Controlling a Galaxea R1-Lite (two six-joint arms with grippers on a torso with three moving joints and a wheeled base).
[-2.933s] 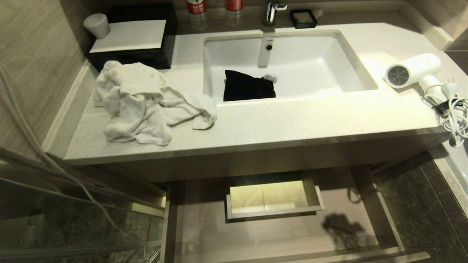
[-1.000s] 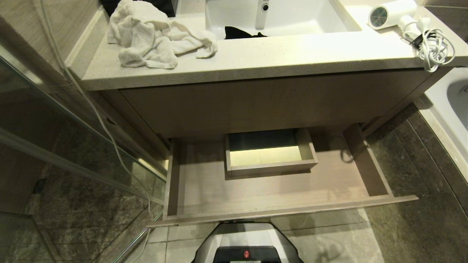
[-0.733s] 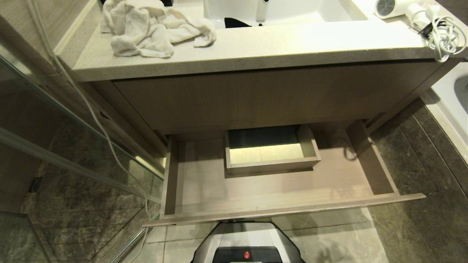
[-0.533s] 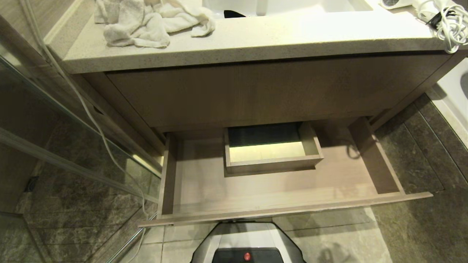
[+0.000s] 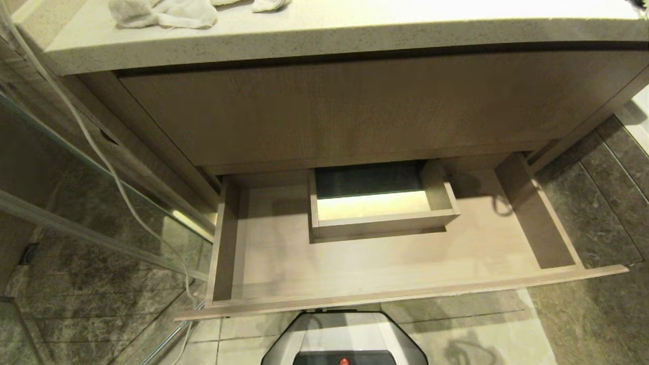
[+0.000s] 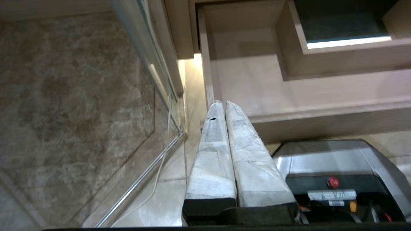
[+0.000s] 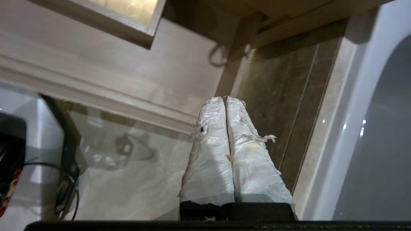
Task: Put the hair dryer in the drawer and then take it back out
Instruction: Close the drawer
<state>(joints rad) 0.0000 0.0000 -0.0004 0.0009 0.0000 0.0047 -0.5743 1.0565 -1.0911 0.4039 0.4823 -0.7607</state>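
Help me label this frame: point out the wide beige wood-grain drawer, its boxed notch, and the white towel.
Wide beige wood-grain drawer (image 5: pixel 385 263): head view, bare floor.
Boxed rectangular notch (image 5: pixel 381 224): head view, front wall.
Crumpled white towel (image 5: pixel 162 14): head view, folds at countertop edge.

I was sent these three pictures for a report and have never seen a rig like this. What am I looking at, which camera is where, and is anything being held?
It is a wheeled robot with two arms, facing a bathroom vanity. The wide picture comes from its head, looking down: the beige drawer stands pulled open with nothing loose in it, only a boxed notch at the back. Above, a white towel lies on the countertop. The grey shape at the bottom is the robot's own base. The other two pictures come from cameras on the wrists. Each shows a pair of white-wrapped fingers: the left gripper and the right gripper, both shut and holding nothing. The hair dryer is in none of the views.
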